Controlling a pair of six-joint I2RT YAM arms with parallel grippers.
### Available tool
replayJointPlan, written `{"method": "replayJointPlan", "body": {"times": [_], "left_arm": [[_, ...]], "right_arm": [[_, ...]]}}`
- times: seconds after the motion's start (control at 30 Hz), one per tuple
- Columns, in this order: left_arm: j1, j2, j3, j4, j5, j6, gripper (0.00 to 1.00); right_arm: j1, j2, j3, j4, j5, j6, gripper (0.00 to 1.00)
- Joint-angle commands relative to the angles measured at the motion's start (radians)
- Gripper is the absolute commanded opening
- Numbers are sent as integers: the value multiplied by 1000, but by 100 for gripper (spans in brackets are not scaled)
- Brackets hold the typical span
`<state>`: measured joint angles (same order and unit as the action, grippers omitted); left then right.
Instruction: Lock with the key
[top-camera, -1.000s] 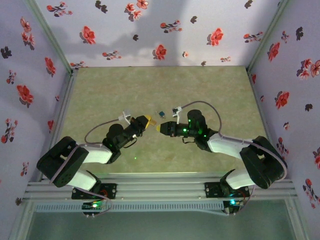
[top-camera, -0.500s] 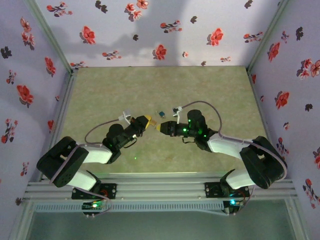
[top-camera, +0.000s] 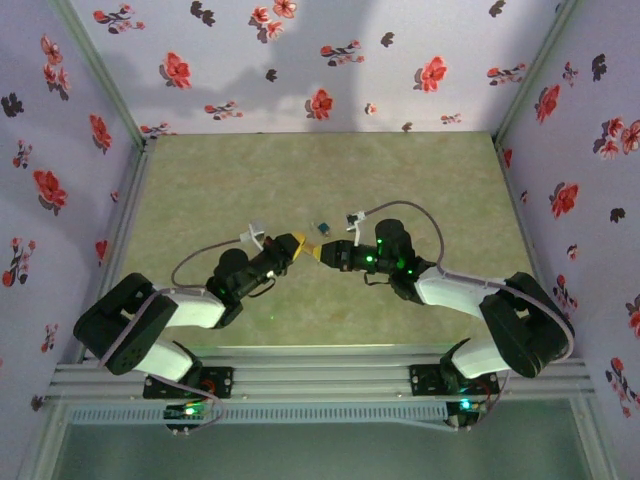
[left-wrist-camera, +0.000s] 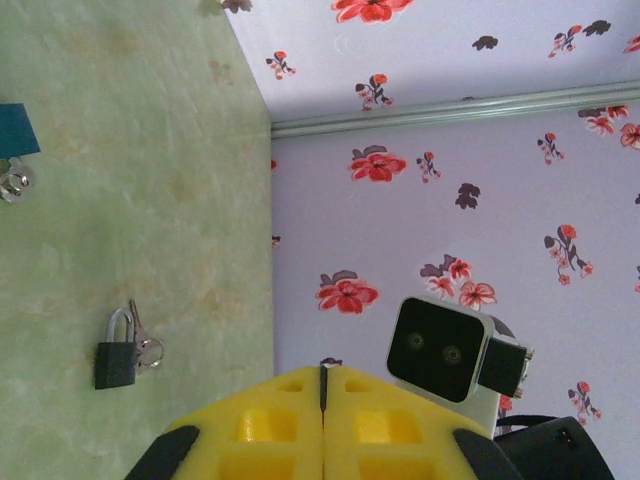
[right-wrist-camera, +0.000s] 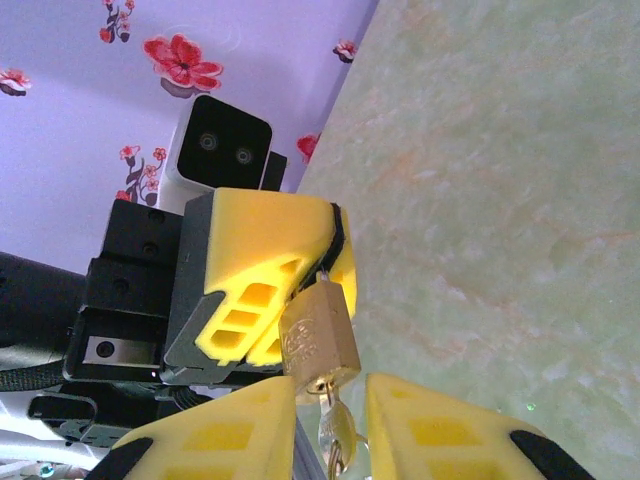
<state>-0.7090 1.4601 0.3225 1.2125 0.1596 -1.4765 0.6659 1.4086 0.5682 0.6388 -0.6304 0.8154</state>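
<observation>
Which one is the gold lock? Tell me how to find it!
Find the middle of the green table, where the left gripper and right gripper meet tip to tip. The gold padlock sits between their yellow jaws, a key at its base. The other padlock is black and lies on the table.
</observation>
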Motion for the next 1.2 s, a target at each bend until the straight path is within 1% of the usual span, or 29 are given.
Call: {"method": "replayJointPlan", "body": {"times": [0.0,0.23,0.43,0.53,0.83,0.97,1.17], "left_arm": [[-5,-20,-3,58,11,2,0],[1,-37,-12,56,-19,0,0],[3,-56,-17,56,-51,-4,0],[6,-68,-19,56,-62,-2,0],[6,-48,-5,56,-33,-10,0],[5,-44,1,58,-15,-10,0],[5,-55,4,58,-9,-4,0]], "right_arm": [[8,4,-2,45,9,6,23],[8,-3,-2,41,2,4,24],[7,-1,28,-34,-14,-13,24],[8,5,33,-35,-23,-9,25],[8,2,9,20,-2,4,23],[7,-2,-3,50,7,12,18],[8,3,-7,64,12,19,16]]}}
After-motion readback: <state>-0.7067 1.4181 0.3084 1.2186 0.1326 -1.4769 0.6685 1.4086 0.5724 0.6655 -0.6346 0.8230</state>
